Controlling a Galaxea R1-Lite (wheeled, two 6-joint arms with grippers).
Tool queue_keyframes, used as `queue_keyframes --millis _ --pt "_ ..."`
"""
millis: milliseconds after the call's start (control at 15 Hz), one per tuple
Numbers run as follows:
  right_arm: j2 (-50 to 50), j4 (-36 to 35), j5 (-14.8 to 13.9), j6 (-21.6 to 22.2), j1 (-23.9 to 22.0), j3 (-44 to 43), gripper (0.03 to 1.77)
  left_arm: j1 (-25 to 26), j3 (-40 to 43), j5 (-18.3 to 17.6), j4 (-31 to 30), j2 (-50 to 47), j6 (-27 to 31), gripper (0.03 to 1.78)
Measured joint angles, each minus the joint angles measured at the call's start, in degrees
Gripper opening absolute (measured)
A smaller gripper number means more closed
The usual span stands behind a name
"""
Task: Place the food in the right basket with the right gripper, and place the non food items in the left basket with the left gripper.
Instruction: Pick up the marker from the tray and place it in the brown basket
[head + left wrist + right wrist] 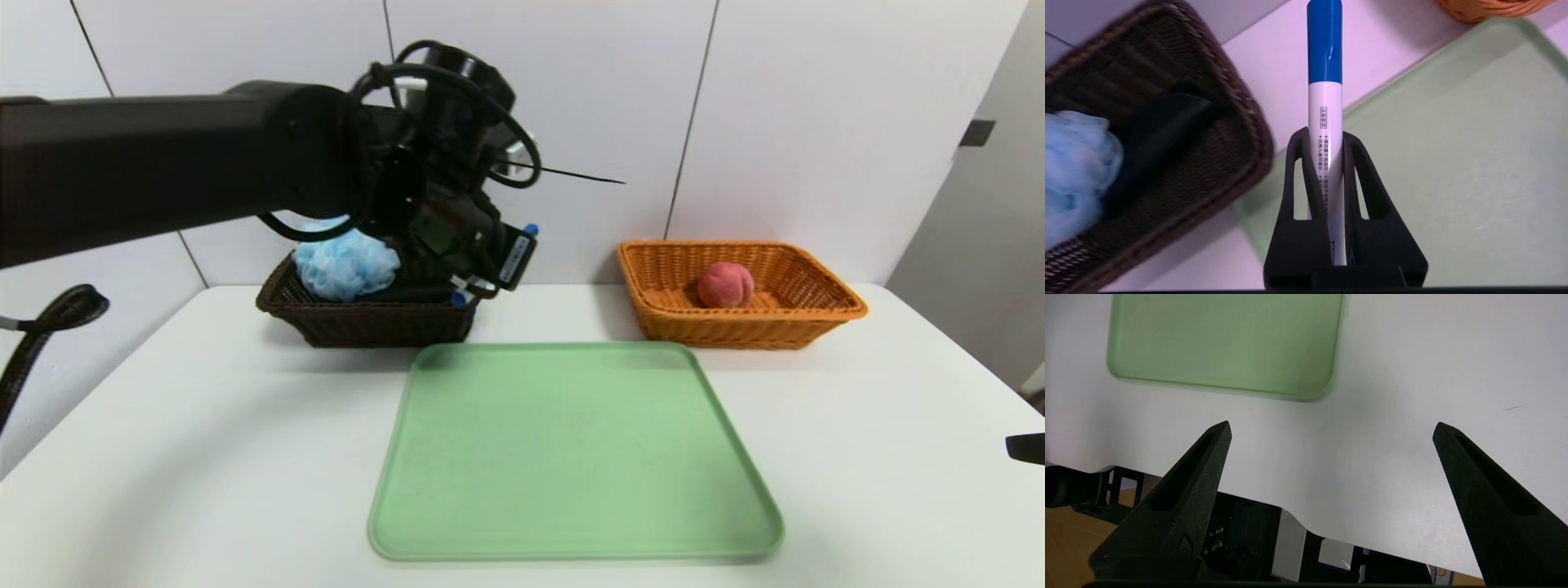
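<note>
Left gripper [1325, 163] clamped on blue-capped white marker [1325, 106], printed with small Chinese characters, above tabletop's [245, 457] far edge; right gripper [1331, 430] held wide over near edge.

In the head view, the left arm and its gripper hide part of the dark brown basket's [384, 325] far rim. The black cloth [420, 291] in it shows only partly. Just the tip of the right gripper [1027, 448] shows over the bench at the picture's right edge, the rest cut off.
</note>
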Motion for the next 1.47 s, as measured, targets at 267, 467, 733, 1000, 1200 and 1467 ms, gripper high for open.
queue_keyframes --millis 267,467,733,1000,1200,1467 --pt "-0.24 0.09 0.00 0.00 -0.02 -0.02 1.70 9.80 0.24 -11.86 0.11 -1.94 16.68 0.16" --pt "-0.44 0.13 -0.05 -0.01 -0.06 0.04 1.70 15.70 0.35 -20.63 0.22 -1.82 28.95 0.16" --pt "-0.57 0.16 0.00 -0.06 -0.06 0.34 1.70 18.80 0.61 -21.46 -0.38 0.99 36.28 0.16" --pt "-0.57 0.16 -0.10 -0.01 -0.11 0.56 1.70 19.21 0.57 -21.24 -1.13 4.88 37.74 0.16" --pt "-0.60 0.13 -0.05 -0.06 -0.28 0.80 1.70 19.37 0.35 -20.82 -3.74 7.16 37.60 0.16" --pt "-0.66 0.02 -0.07 -0.01 -0.33 1.44 1.70 19.72 0.11 -18.62 -6.53 9.09 37.50 0.16"
